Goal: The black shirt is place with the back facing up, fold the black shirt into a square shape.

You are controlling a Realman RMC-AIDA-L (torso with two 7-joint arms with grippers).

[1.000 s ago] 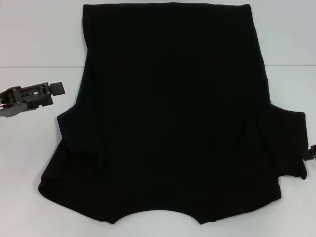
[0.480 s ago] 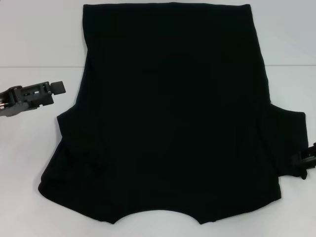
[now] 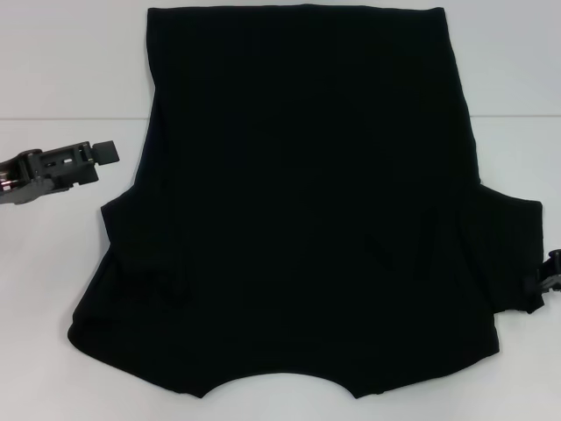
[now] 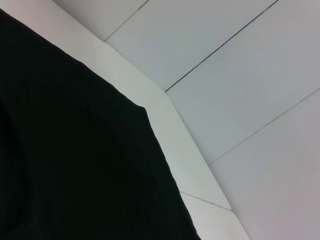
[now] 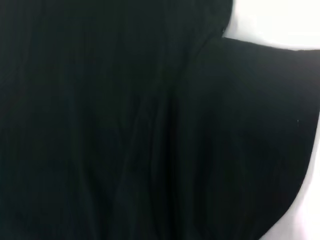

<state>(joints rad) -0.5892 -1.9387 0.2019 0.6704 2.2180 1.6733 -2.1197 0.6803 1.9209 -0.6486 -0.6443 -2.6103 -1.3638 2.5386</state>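
Left gripper (image 3: 103,152) at the left edge of the head view, over bare white table (image 3: 61,263), level with the middle of the shirt and a little apart from its left edge. Nothing held; how far open, cannot tell.

Black shirt (image 3: 307,202) spread flat across the middle of the table, filling most of the head view. Straight hem at the far end, curved neckline at the near edge, one short sleeve sticking out on each side. Light wrinkles near the left sleeve and along the right side seam. Seen from the left wrist, one shirt corner (image 4: 75,160) against the white table, with thin seams between the panels beyond.

Right gripper (image 3: 552,274) barely in sight at the right border, at the outer edge of the right sleeve. Whether touching or clamping the cloth, cannot tell. From the right wrist, almost nothing but black cloth (image 5: 125,125), sleeve edge curving against the table.
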